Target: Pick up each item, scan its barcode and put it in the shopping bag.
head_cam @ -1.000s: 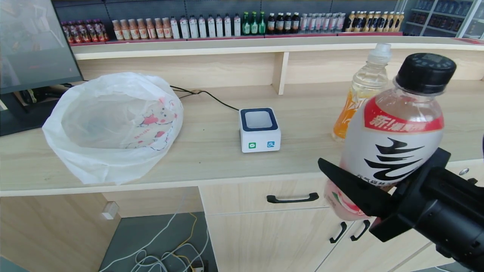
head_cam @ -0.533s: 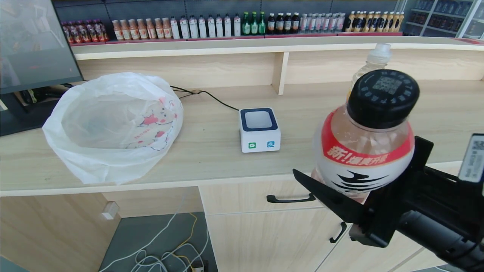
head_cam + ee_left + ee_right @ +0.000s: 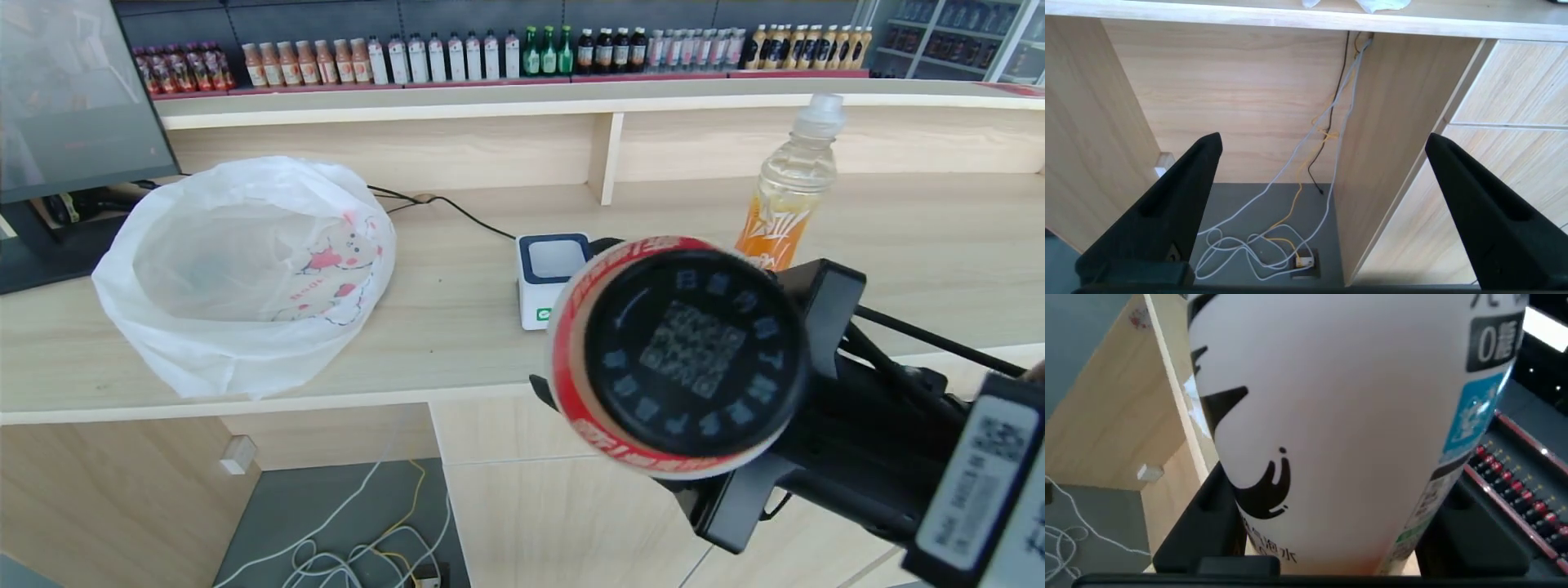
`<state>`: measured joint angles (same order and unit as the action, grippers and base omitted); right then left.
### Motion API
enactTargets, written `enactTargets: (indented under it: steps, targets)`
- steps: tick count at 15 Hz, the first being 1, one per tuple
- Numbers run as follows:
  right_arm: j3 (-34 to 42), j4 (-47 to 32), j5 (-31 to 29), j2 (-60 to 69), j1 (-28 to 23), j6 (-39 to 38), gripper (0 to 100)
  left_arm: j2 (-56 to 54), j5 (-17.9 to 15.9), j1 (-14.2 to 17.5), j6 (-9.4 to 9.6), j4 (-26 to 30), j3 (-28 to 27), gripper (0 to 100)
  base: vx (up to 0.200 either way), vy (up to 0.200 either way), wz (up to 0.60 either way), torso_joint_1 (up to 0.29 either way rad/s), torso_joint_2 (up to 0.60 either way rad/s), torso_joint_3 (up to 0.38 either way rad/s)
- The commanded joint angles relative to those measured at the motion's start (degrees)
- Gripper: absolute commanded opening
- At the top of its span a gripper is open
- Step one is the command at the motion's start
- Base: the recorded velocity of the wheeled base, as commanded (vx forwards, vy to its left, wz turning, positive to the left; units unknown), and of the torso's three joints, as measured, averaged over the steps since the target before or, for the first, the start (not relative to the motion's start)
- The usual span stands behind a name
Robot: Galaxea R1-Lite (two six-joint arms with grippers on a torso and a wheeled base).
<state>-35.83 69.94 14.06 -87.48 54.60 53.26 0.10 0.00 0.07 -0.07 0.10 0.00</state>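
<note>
A white-labelled drink bottle [image 3: 678, 359] with a black cap is tipped over so that its cap faces the head camera. My right gripper [image 3: 645, 359] is shut on the bottle's body [image 3: 1347, 425], level with the counter's front edge and just right of the white barcode scanner [image 3: 551, 278]. An orange drink bottle [image 3: 788, 192] stands upright on the counter behind it. The open white shopping bag [image 3: 245, 269] sits on the counter at the left. My left gripper [image 3: 1323, 245] is held open in front of the counter with nothing between its fingers.
A monitor [image 3: 73, 90] stands at the far left behind the bag. The scanner's black cable [image 3: 441, 204] runs across the counter top [image 3: 457, 343]. Cabinet fronts and loose cables [image 3: 1290, 237] lie below. Shelves of bottles [image 3: 506, 53] line the back wall.
My right gripper has swung the bottle from upright to lying toward the camera and carried it left, toward the scanner. The orange bottle behind it has come mostly into sight.
</note>
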Motion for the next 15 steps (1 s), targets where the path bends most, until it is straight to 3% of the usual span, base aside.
enactTargets:
  steps: [1,4,7,15]
  targets:
    - [-0.73,5.47,0.18,-6.91,5.25,4.13,0,-0.01,0.00,0.01,-0.01,-0.01,0.00,100,0.000,0.000,0.00,0.000,0.00,0.000]
    - [-0.82,11.89,0.53,-12.98,7.45,4.57,0,-0.01,0.00,-0.07,-0.01,-0.01,0.00,100,0.000,0.000,0.00,0.000,0.00,0.000]
    - [0.23,20.06,0.36,-17.37,7.62,12.75,0,-0.01,0.00,-0.07,-0.01,-0.01,0.00,100,0.000,0.000,0.00,0.000,0.00,0.000]
    - [0.23,20.06,0.27,-18.43,6.48,21.97,0,-0.01,0.00,0.01,-0.01,-0.01,0.00,100,0.000,0.000,0.00,0.000,0.00,0.000]
